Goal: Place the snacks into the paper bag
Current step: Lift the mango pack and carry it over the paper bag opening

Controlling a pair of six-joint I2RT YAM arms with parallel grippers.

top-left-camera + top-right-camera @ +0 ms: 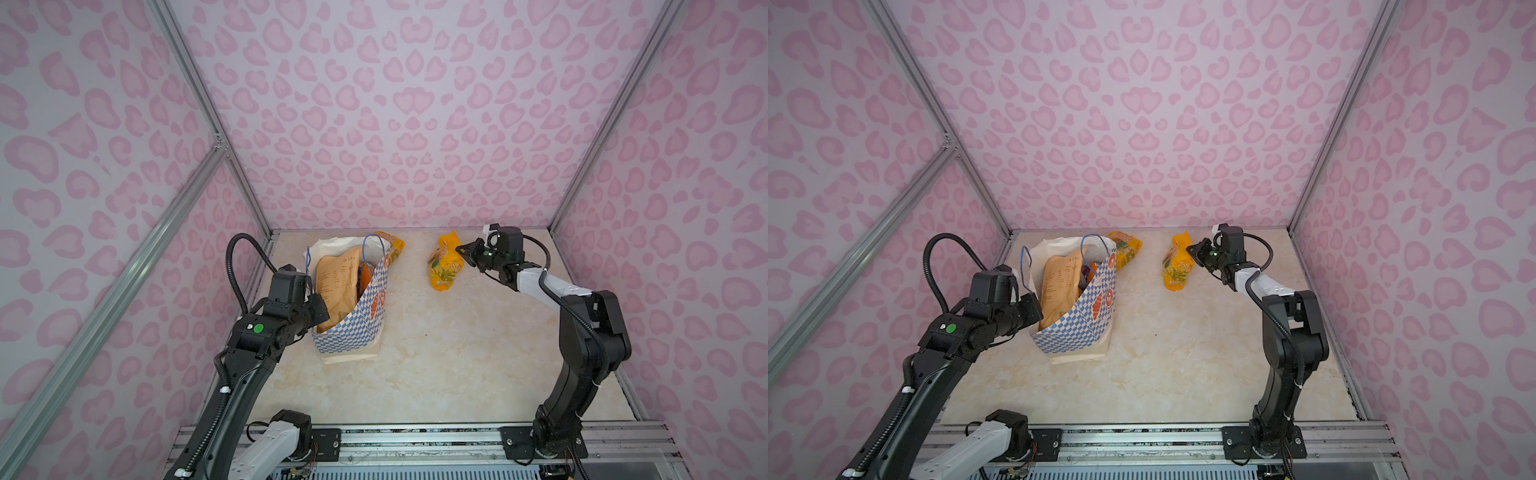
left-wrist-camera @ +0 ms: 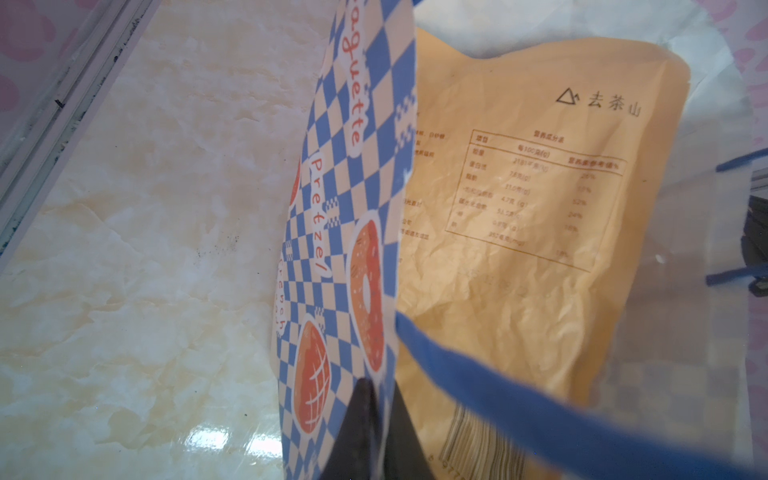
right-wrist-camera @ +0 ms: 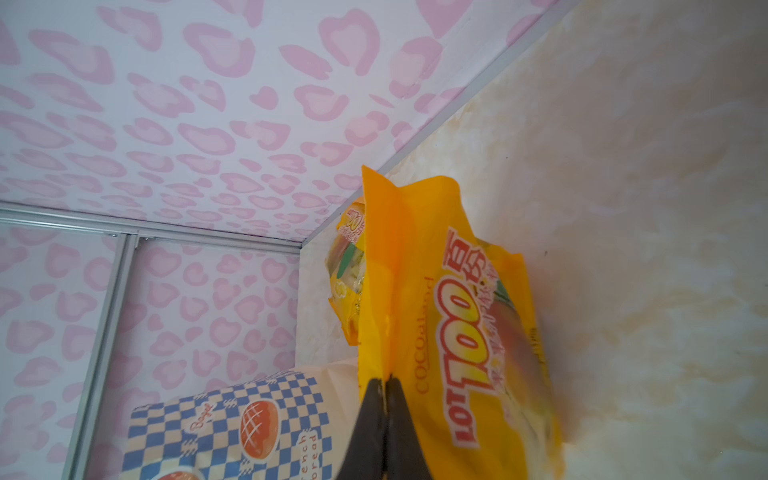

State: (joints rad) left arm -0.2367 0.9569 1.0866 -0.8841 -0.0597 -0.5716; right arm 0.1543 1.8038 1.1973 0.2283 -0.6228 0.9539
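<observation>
right wrist view showed the right gripper [image 3: 386, 380] pinching a yellow packet [image 3: 457, 316] — well apart from the paper bag [image 3: 216, 432], whose rim the left gripper [image 2: 376, 388] pinched.

This is a robot test cell in a lab, not a lived-in room. Two black arms, the left arm [image 1: 249, 345] and the right arm [image 1: 590, 332], are bolted to a slotted aluminium rail [image 1: 415, 442] along the near edge, with loose wiring [image 1: 309, 453] showing at a base. The tabletop [image 1: 457, 365] is a marble-look sheet (glossy, with glare in the left wrist view). It is boxed in on the left, right and far sides by wall panels [image 1: 415, 104] printed with pink hearts and held in aluminium frame profiles [image 1: 198, 95]. The goods on it are a paper bag [image 1: 353, 332] with snacks inside and two yellow packets [image 1: 446, 266].
</observation>
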